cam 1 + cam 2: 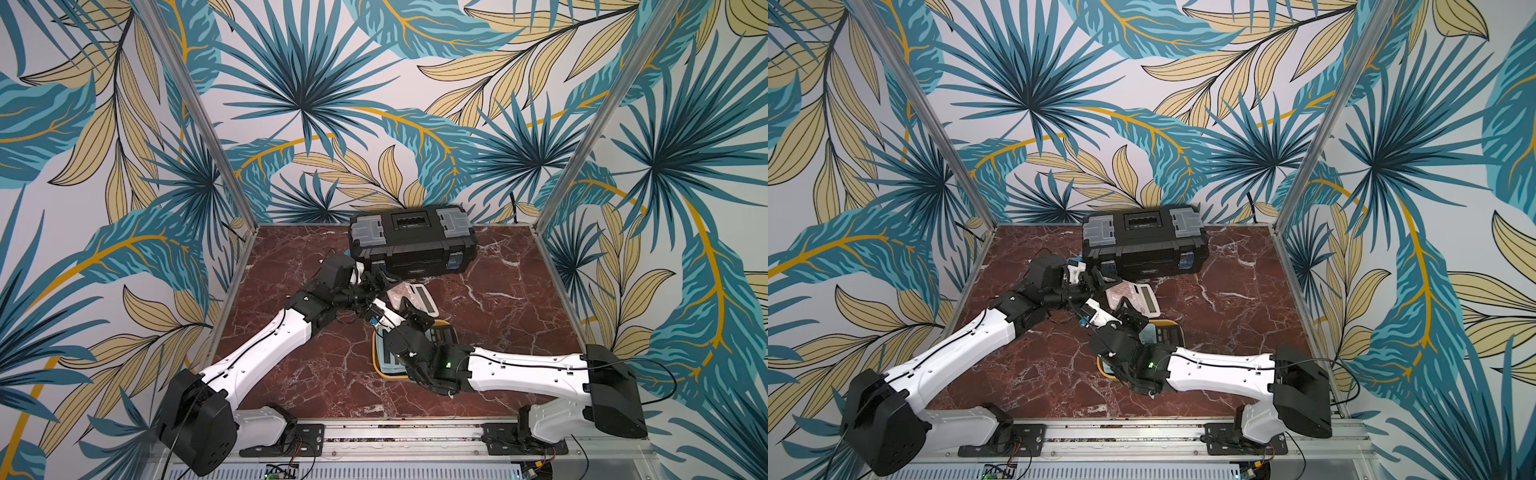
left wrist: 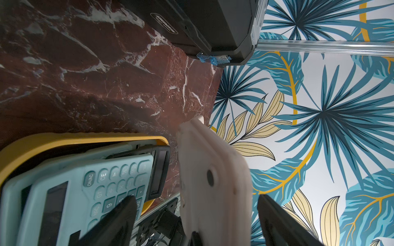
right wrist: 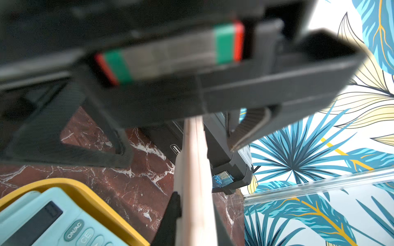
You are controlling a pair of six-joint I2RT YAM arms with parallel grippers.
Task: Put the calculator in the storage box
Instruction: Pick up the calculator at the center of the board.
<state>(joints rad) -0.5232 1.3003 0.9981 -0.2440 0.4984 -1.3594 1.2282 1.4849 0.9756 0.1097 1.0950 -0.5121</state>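
A pink calculator [image 1: 417, 296] [image 1: 1139, 296] hangs tilted between the black toolbox and the storage box [image 1: 387, 373] [image 1: 1174, 323], a yellow tray. My right gripper [image 3: 193, 219] is shut on the calculator's [image 3: 194, 170] thin edges. My left gripper [image 2: 195, 199] is open, and its jaws stand wide on either side of the calculator's [image 2: 213, 170] pale back with gaps showing. In both top views the two grippers meet at the calculator. The tray [image 2: 64, 138] [image 3: 85, 191] holds a light blue calculator [image 2: 96, 191] [image 3: 32, 223] over a black calculator [image 2: 160, 170].
A closed black toolbox [image 1: 411, 241] [image 1: 1144, 243] [image 2: 202, 21] with grey lid compartments stands at the back middle, close behind the grippers. My right forearm [image 1: 528, 370] lies over the tray's near side. Leaf-patterned walls with metal posts enclose the red marble table [image 1: 498, 299].
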